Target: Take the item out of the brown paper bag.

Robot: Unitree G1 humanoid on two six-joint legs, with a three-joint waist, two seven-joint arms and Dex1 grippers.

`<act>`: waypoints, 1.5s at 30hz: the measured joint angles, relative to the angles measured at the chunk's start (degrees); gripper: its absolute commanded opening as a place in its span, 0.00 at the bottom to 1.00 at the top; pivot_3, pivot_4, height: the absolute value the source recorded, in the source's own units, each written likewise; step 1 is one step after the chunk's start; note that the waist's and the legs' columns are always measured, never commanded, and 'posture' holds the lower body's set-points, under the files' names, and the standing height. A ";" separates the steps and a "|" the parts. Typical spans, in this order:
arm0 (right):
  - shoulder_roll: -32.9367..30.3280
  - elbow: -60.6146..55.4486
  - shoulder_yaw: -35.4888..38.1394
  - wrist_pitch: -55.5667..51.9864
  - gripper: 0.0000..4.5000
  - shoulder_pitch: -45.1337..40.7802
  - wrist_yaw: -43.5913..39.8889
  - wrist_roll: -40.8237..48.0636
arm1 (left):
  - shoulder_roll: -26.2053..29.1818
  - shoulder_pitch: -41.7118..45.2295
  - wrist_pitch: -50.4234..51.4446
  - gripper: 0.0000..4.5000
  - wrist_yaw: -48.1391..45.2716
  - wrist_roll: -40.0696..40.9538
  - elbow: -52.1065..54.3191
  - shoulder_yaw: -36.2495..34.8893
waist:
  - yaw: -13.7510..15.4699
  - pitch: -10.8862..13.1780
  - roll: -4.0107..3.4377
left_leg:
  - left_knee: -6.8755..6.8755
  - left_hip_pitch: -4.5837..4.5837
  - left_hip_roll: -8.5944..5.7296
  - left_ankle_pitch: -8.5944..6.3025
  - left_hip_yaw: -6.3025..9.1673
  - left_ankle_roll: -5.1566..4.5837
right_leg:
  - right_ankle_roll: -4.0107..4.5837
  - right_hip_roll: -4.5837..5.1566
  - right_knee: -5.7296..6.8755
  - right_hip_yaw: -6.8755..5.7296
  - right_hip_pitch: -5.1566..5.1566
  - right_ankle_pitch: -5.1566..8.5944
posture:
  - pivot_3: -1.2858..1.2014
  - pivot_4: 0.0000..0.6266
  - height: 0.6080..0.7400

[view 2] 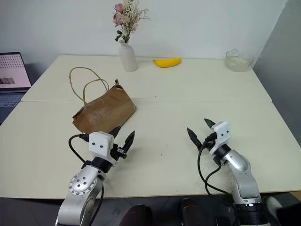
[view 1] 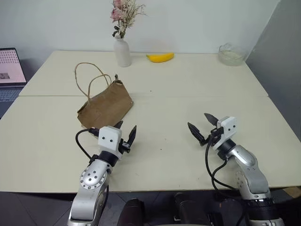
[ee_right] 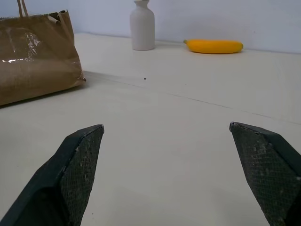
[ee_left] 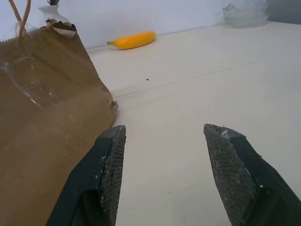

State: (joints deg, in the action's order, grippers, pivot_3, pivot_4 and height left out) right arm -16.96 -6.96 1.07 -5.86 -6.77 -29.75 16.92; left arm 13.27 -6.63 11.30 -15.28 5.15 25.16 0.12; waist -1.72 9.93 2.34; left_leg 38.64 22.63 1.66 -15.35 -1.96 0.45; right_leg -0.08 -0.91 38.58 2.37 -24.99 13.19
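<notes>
The brown paper bag point(view 1: 105, 105) stands upright on the cream table point(view 1: 188, 84), left of centre, its pale cord handles looping upward. The item is hidden. My left gripper point(view 1: 126, 131) hovers just in front of the bag's near end, open, with nothing between its fingers; the bag's side point(ee_left: 42, 108) runs close beside one finger. My right gripper point(view 1: 203, 126) is out over bare table to the right, open wide and empty, with the bag point(ee_right: 35, 54) well off to its side.
A white vase point(view 1: 122, 52) with dried flowers and a yellow banana point(view 1: 160, 57) stand at the table's far edge. A glass bowl point(view 1: 231, 54) sits at the far right corner. A laptop point(view 1: 10, 70) rests off the left side.
</notes>
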 measured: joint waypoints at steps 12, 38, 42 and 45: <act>-0.49 0.61 -0.17 -0.12 1.00 -0.70 -0.61 -0.48 | 0.40 -0.32 -0.02 0.61 -0.25 -1.15 0.01 1.16 | 0.01 0.00 0.00 | 0.00 0.01 -0.01 0.00 0.00 0.00 | 0.00 0.00 0.00 0.00 0.00 0.00 | 0.52 0.24 1.00; -7.81 -14.12 -6.93 -24.89 1.00 -17.63 -19.28 20.16 | 28.62 10.15 27.74 0.61 -10.35 37.32 3.93 -35.78 | 0.01 0.06 0.01 | 0.03 0.08 -0.02 0.00 0.12 0.00 | 0.03 -0.01 -0.05 -0.19 -0.04 0.02 | 0.52 0.24 1.00; -7.93 -14.07 -7.15 -24.90 1.00 -18.05 -20.26 20.14 | 32.64 14.95 28.26 0.61 -15.27 37.20 -4.73 -33.02 | -0.02 0.07 -0.01 | -0.01 0.12 0.00 0.00 0.07 0.00 | 0.03 0.00 -0.10 -0.15 -0.10 0.02 | 0.52 0.24 1.00; -8.16 -14.46 -7.30 -24.91 1.00 -18.65 -20.27 20.14 | 34.37 16.79 27.76 0.61 -19.03 35.08 -10.55 -29.05 | -0.03 0.07 -0.01 | -0.14 0.15 0.01 0.00 0.06 0.01 | 0.04 0.00 -0.11 -0.14 -0.17 0.03 | 0.52 0.24 1.00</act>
State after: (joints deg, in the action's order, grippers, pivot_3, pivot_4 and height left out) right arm -25.12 -21.42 -6.23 -30.76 -25.41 -50.03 37.06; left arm 47.64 10.16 39.06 -34.30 40.23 14.62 -28.93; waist -1.75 10.00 2.33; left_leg 38.50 22.78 1.67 -15.35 -1.91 0.46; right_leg -0.04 -0.91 38.47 2.23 -25.17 13.22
